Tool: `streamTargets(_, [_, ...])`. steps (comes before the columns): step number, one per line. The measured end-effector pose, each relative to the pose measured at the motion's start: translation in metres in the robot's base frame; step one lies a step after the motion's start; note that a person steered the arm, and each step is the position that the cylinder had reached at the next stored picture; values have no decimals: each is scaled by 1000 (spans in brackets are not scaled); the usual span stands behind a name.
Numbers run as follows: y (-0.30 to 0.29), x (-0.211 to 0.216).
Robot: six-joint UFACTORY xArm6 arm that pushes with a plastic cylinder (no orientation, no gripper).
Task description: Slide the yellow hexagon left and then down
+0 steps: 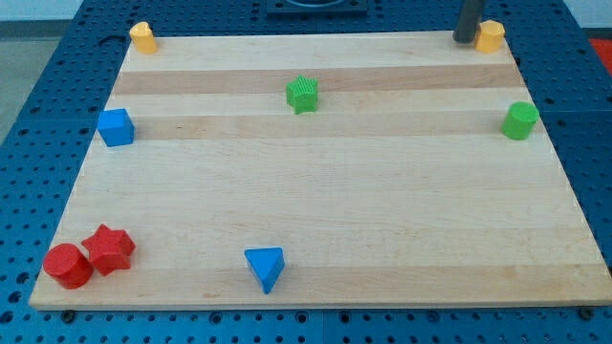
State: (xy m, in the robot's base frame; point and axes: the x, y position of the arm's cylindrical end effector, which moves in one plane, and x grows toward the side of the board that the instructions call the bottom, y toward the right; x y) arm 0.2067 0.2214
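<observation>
1. Nearest, at the view's bottom left of the wooden desk (382,229): red cylinder (67,265) touching red star (110,249); blue triangle (266,267) well to their right.
2. Further back: blue cube (116,126) by the left edge, green star (303,94) near the middle, green cylinder (520,120) at the right edge.
3. Farthest, top left corner: one yellow block (142,36), shape unclear.
4. Top right corner: second yellow block (491,36), apparently the hexagon, with my tip (465,40) just beside its left side, possibly touching.
5. No claw fitted, so nothing to tell of wide or narrow.
</observation>
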Motion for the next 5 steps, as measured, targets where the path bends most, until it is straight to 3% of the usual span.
streamTargets(1, [-25,-14])
streamTargets(5, [21,-9])
